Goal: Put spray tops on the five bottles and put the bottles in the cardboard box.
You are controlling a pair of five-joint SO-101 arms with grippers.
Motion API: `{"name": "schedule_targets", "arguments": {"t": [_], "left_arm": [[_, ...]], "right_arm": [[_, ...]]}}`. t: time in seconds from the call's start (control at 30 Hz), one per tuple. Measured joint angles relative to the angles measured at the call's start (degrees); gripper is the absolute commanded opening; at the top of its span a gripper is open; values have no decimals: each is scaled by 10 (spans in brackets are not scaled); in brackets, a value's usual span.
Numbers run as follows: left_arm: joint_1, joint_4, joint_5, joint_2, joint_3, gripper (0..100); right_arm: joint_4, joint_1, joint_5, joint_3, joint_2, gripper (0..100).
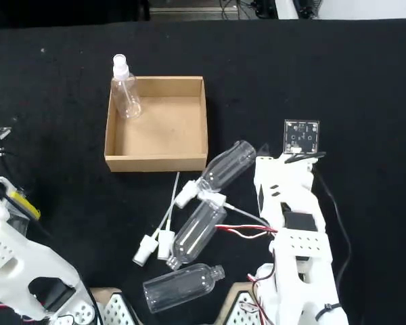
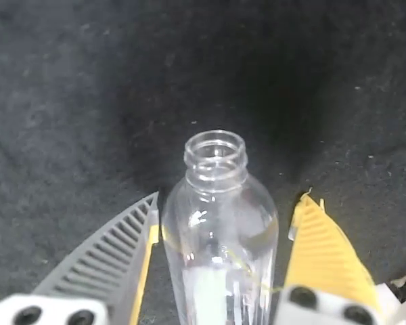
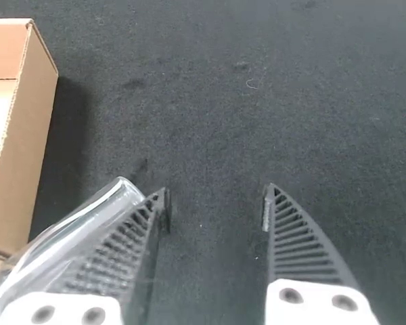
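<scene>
Bottle 1 stands in the far left corner of the box, a white spray top on its neck. Like the other 4, it is clear, thin plastic with a round body, a tapered shoulder and a threaded neck.

Bottle 2 lies on the cloth just off the box's near right corner. White top parts sit at its neck, and we cannot tell whether any is screwed on. Bottle 3 lies just nearer than it, with its open neck pointing away from the box. Bottle 4 lies nearest the table's front edge, also uncapped. We see 2 loose tops side by side beside bottle 3, small and white, their thin tubes running toward the box.

Bottle 5 has a bare, ringed mouth. The left gripper is open around its shoulder, with a grey ribbed finger on one side and a yellow one on the other.

The right gripper has black ribbed fingers spread wide with nothing between them. It sits above the cloth, one finger right beside bottle 2's base.

The box is brown corrugated cardboard, square, low-walled and open. The cloth is black and felt-like.
</scene>
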Motion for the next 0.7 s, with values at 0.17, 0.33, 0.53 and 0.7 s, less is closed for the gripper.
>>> {"name": "schedule_targets", "arguments": {"t": [0.17,0.33,0.53,0.7], "left_arm": [[2,0,-32,0,9,288],[-8,-17,-55,-4,9,288],[-22,-54,-60,-7,9,288],[-21,-54,-60,-7,9,287]], "right_arm": [[0,0,0,0,0,204],[0,0,0,0,0,204],[0,0,0,0,0,204],[0,0,0,0,0,204]]}}
